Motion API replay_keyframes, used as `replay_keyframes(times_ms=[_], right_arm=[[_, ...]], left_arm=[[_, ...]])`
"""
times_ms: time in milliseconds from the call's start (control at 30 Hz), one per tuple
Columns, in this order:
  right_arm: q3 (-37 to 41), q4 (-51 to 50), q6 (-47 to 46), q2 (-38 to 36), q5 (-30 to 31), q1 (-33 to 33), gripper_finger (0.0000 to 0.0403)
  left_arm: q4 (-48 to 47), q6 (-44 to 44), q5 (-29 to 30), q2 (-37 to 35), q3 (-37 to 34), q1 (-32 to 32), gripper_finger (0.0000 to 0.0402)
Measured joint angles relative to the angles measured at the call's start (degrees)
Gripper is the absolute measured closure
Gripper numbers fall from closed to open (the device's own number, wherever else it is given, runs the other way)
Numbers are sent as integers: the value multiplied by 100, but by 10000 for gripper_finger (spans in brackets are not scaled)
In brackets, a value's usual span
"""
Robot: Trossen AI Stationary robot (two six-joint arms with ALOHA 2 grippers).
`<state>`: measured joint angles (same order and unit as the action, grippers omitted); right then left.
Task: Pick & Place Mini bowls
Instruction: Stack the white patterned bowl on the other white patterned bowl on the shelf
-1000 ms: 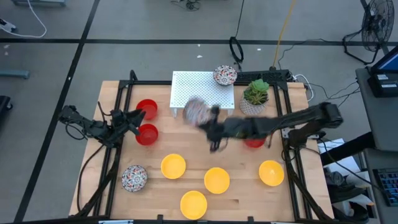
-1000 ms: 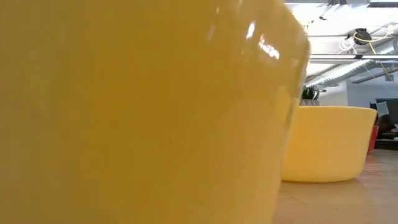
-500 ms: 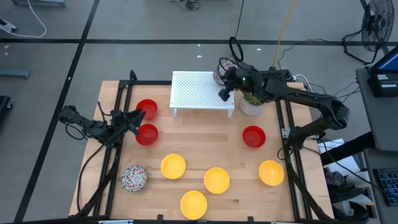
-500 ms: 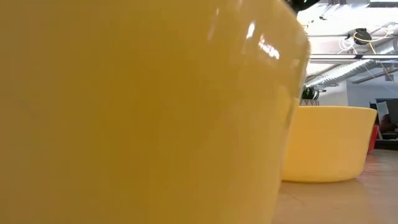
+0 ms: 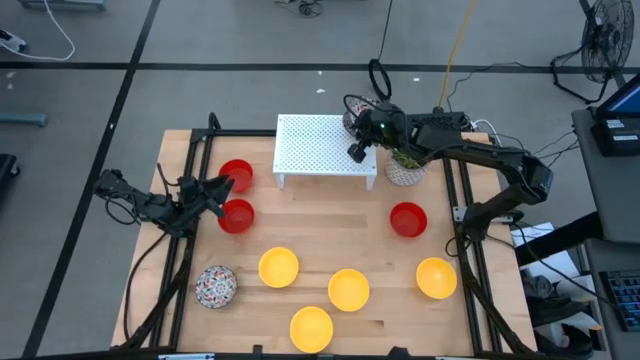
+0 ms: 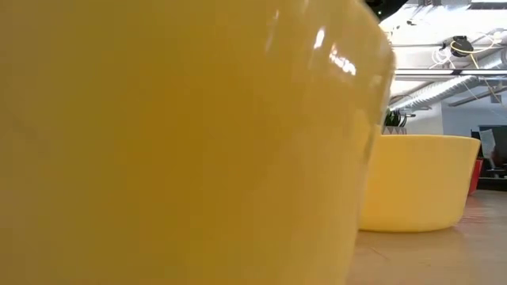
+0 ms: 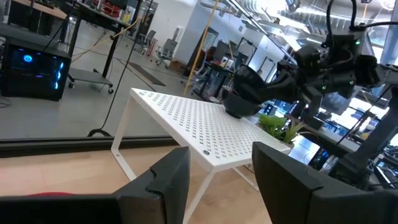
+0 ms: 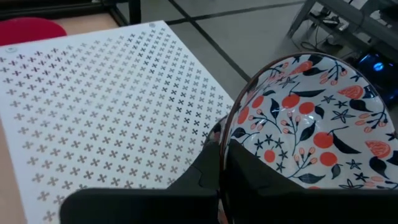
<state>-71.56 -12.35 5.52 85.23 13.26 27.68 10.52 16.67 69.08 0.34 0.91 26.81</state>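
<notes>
Your right gripper pinches the rim of a white bowl with red-and-dark floral speckles, over the rack's far right corner; left gripper spread.

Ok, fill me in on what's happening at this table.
The right end effector is shut on the rim of a patterned bowl at the far right corner of the white rack, beside the potted plant. The left end effector waits open near two red bowls. Four yellow bowls, another red one and another patterned one sit on the table.
</notes>
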Motion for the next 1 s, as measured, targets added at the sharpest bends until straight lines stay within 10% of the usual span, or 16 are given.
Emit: replay_keyframes(times_ms=[1000], right_arm=[[-5, -149, 181, 0, 0, -2, 397]], left_arm=[[0, 0, 0, 2, 0, 0, 227]])
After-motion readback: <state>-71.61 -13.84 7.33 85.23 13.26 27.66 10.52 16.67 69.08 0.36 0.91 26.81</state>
